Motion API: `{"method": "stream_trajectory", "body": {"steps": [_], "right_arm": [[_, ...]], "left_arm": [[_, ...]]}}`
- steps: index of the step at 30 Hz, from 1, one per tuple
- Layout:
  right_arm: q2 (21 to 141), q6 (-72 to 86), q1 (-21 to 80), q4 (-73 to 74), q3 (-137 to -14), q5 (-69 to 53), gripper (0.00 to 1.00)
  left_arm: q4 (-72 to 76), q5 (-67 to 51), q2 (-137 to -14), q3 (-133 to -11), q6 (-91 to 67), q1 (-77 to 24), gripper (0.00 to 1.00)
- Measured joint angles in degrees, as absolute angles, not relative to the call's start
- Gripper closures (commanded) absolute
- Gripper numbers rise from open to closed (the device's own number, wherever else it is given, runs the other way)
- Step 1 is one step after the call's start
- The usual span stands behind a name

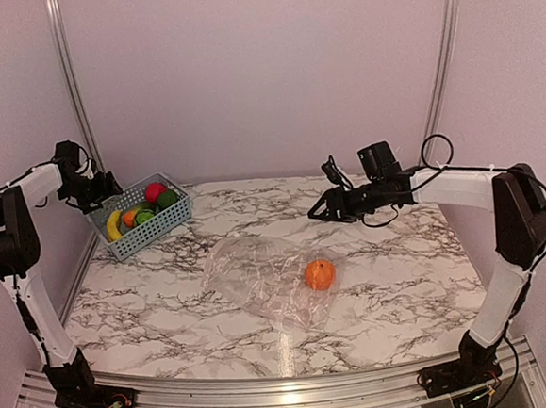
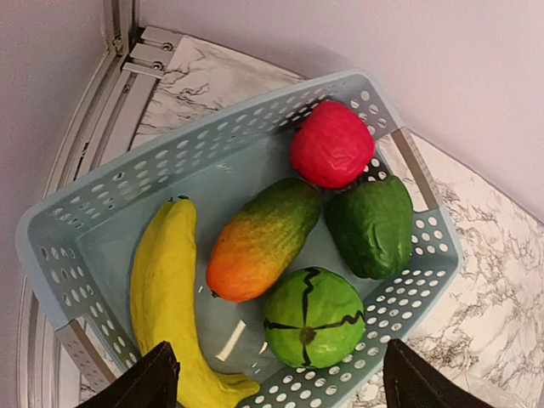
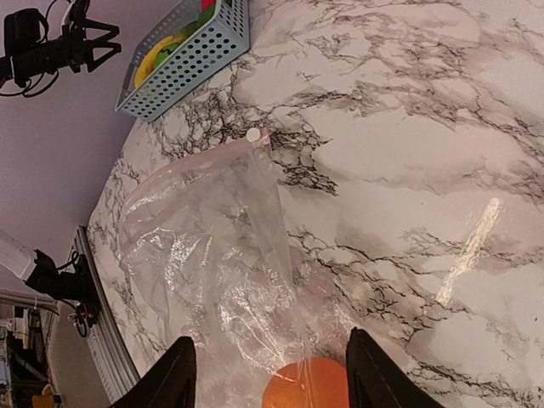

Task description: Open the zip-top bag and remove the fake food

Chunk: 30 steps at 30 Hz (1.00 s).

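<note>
The clear zip-top bag (image 1: 265, 278) lies crumpled on the marble table, and one orange (image 1: 319, 274) shows through the plastic at its right end. In the right wrist view the bag (image 3: 204, 246) spreads below my open right gripper (image 3: 268, 378), with the orange (image 3: 310, 387) between the fingers and lower down. My right gripper (image 1: 317, 214) hovers behind the bag. My left gripper (image 1: 111, 188) is open and empty above the blue basket (image 1: 157, 230). Under it (image 2: 280, 391) lie a banana (image 2: 161, 289), a mango-like fruit (image 2: 259, 242), a red fruit (image 2: 331, 144), a green pepper (image 2: 371, 223) and a round green fruit (image 2: 314, 316).
The blue lattice basket (image 2: 212, 110) stands at the table's far left corner against the wall and the metal frame rail (image 1: 73, 97). It also shows in the right wrist view (image 3: 191, 55). Walls close in the back and both sides.
</note>
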State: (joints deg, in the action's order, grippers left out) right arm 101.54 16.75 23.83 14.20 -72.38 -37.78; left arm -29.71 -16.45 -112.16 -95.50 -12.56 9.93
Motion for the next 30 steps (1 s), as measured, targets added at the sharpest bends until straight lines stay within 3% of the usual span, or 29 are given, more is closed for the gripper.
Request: {"method": "stream_trajectory", "body": {"steps": [14, 20, 26, 30], "right_arm": [[86.21, 22.57, 23.38, 13.50, -47.75, -38.13, 0.34], [85.08, 25.87, 23.16, 9.34, -40.84, -39.03, 0.34], [88.40, 27.68, 23.11, 2.87, -39.81, -40.71, 0.45], [91.46, 28.16, 23.05, -1.23, -39.81, -41.69, 0.57]], "left_arm": [[-22.37, -28.18, -97.45, -75.37, -12.05, -4.58, 0.21], [-20.75, -32.56, -95.74, -68.10, -12.38, -9.91, 0.32], [-16.40, -36.01, -94.24, -60.62, -15.20, -14.79, 0.42], [-13.63, -37.17, -94.72, -58.11, -17.58, -18.28, 0.45]]}}
